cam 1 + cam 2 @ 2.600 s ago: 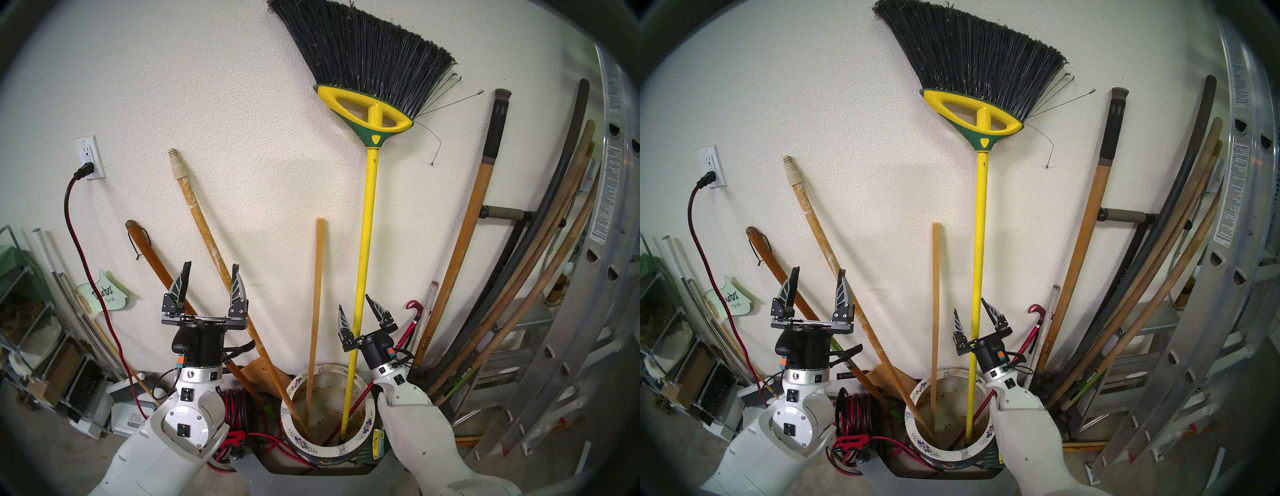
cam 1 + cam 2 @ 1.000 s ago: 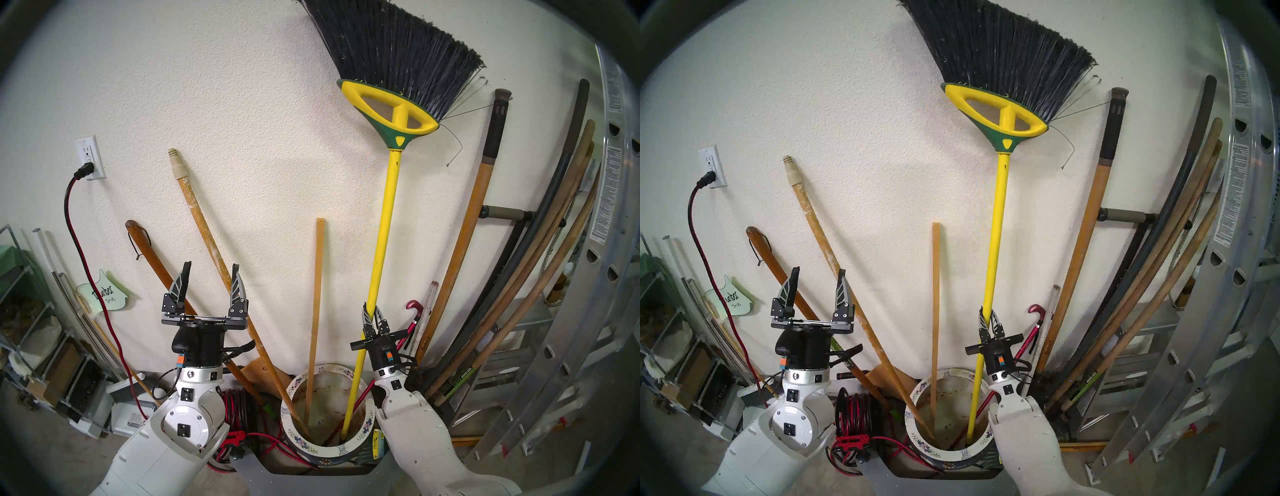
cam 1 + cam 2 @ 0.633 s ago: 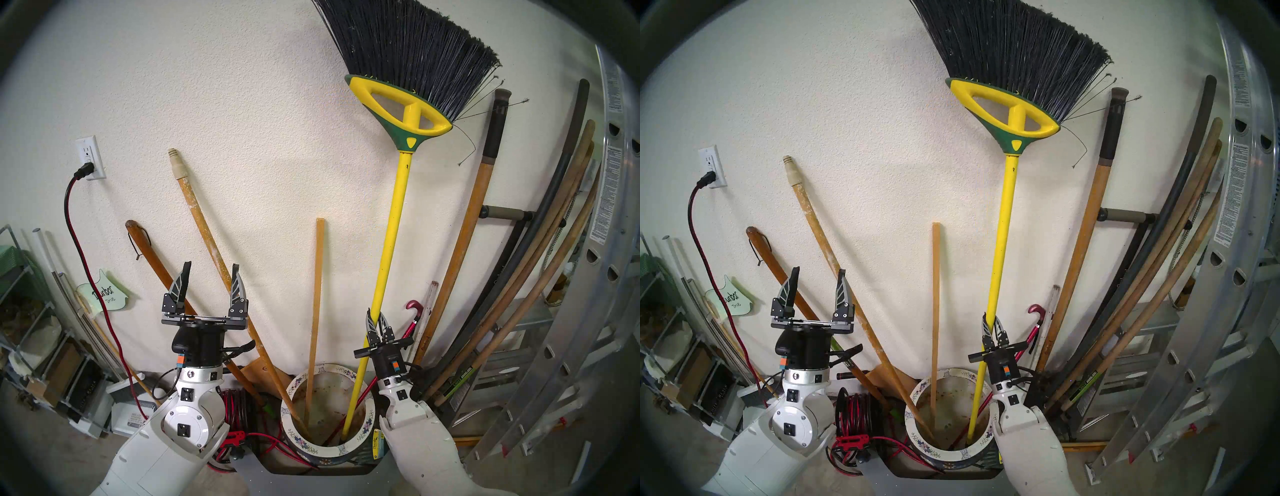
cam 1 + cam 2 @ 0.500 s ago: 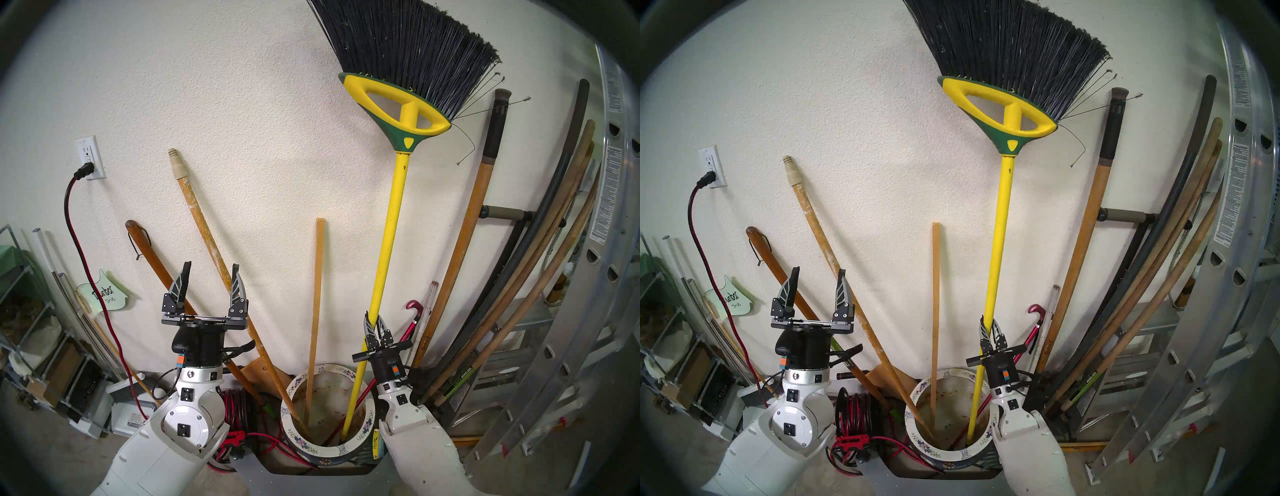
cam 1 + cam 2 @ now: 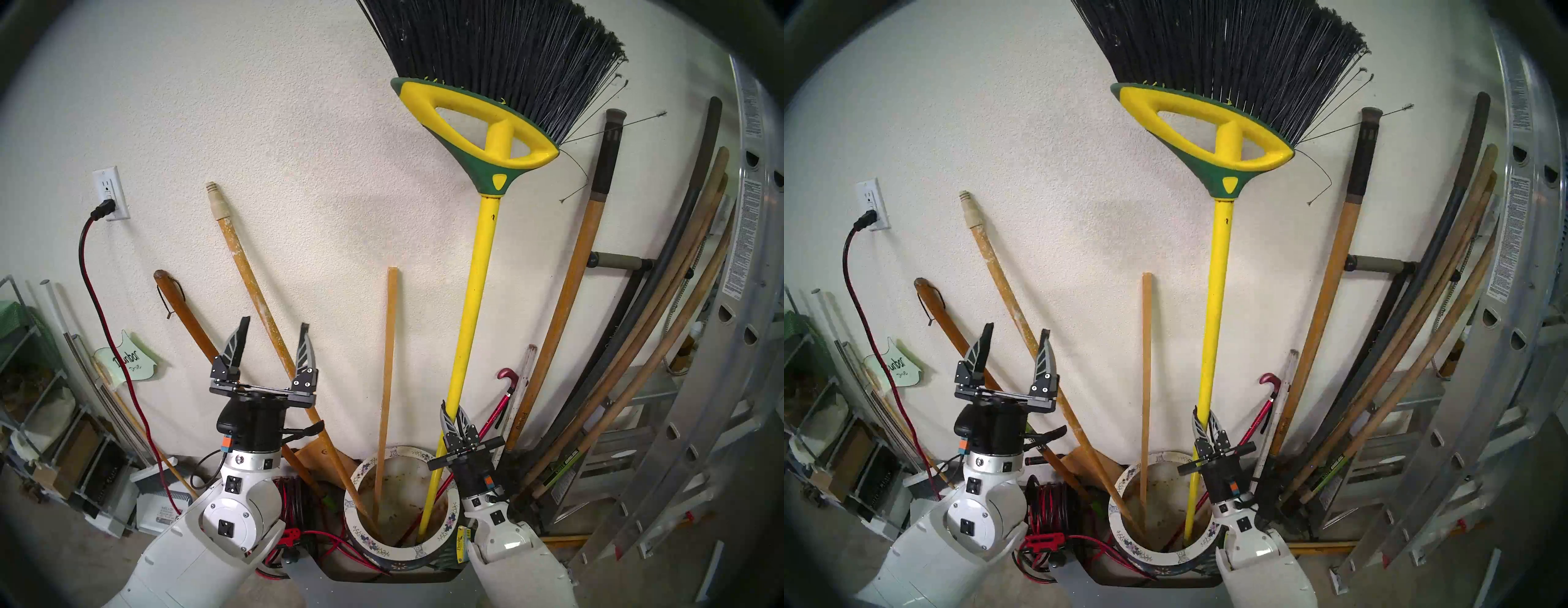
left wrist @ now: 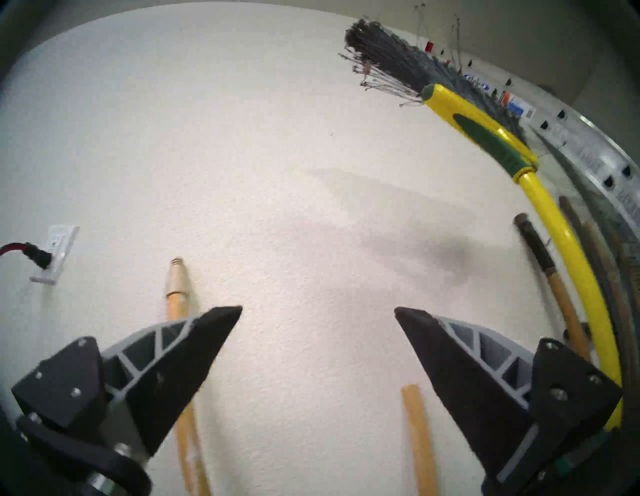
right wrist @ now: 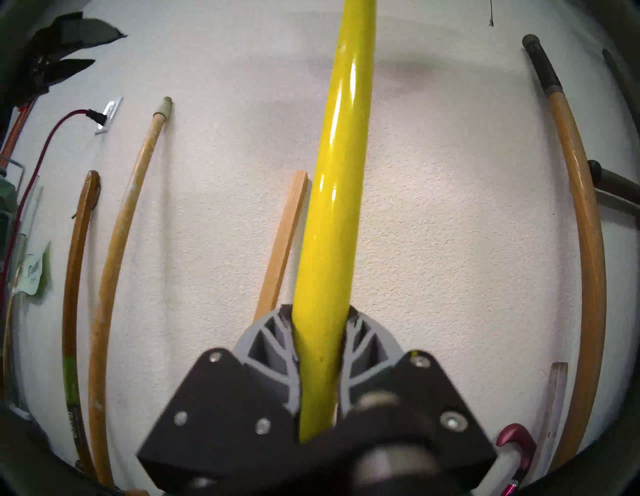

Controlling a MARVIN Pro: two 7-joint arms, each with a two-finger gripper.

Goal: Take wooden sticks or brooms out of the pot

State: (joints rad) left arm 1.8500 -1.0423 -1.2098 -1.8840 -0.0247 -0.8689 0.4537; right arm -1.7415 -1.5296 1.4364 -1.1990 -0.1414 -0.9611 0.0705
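Note:
The broom (image 5: 471, 297) has a yellow pole, a yellow-and-green head and black bristles. It leans to the right, with its foot inside the white flowered pot (image 5: 402, 553). My right gripper (image 5: 452, 408) is shut on the yellow pole just above the pot's rim. The right wrist view shows the pole (image 7: 332, 207) clamped between the fingers. A flat wooden slat (image 5: 388, 361) and a round wooden pole (image 5: 254, 288) also stand in the pot, and a thin red cane (image 5: 502, 405) leans out to its right. My left gripper (image 5: 274, 325) is open and empty, left of the pot, in front of the round pole.
Several long tool handles (image 5: 568, 305) lean on the wall at the right, beside an aluminium ladder (image 5: 700, 382). A red cord reel (image 5: 292, 501) sits left of the pot. A wall outlet (image 5: 108, 193) with a cord and a shelf (image 5: 25, 403) are at the far left.
My right gripper shut on the yellow pole and swung the broom to the right. The broom head now leans closer to me. The right gripper sank slightly. The left gripper shifted a little right.

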